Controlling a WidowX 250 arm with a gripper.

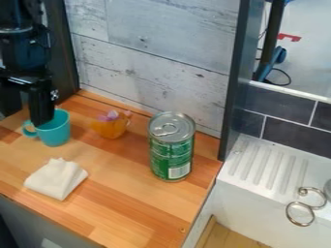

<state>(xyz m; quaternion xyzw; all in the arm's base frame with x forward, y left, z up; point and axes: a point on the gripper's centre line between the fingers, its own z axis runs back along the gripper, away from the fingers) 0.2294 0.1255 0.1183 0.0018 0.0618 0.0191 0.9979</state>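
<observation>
Light-wood countertop under tall green metal can. Teal round mug well left of can, orange translucent container between. Black two-finger gripper near mug, contact unclear; claw is released. Folded white cloth left of can. Risks, judged: off-centre downward press tips mug; sideways swing toward can shoves mug into container.

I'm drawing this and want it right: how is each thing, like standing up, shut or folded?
Teal mug: upright.
Green can: upright, lid shut, pull tab on.
White cloth: folded, bunched up on top.
Orange container: something purple at its top.
End effector: hanging down near the mug; I can't tell if it touches.
</observation>
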